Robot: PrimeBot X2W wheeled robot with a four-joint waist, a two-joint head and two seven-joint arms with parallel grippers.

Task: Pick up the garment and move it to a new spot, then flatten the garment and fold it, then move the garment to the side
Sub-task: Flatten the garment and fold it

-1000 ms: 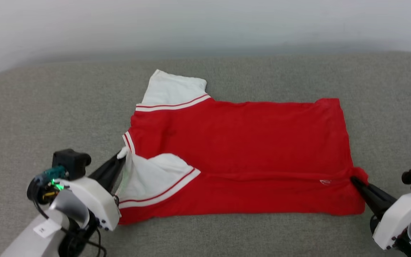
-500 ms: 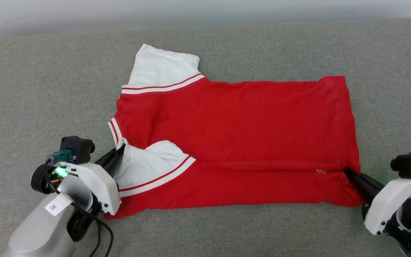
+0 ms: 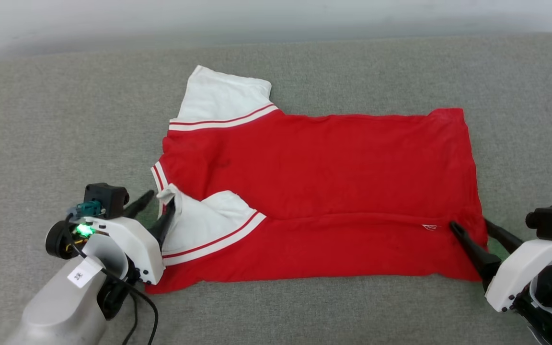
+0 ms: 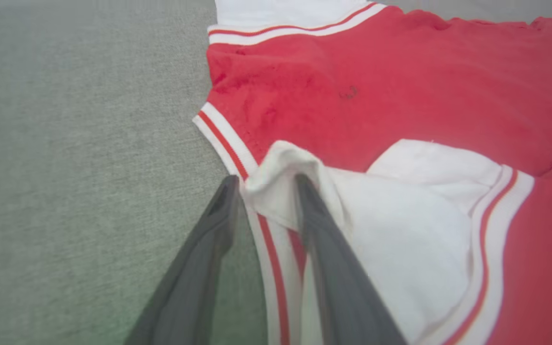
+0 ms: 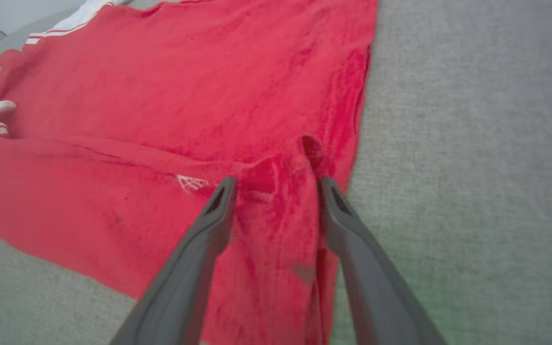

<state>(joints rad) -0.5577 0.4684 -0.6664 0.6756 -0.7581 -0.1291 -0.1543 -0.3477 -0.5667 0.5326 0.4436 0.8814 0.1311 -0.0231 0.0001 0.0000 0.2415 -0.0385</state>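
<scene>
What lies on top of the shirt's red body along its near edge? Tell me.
The garment has its near strip folded over it, a white sleeve on top by the left gripper. Whatever lies beneath that flap is covered.

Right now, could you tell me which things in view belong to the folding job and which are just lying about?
Belong to the job: garment; left gripper; right gripper.
Just there: grey cushion; pale wall.

Bright, even light; both wrist views soft, the garment (image 4: 400, 86) slightly blurred.
</scene>
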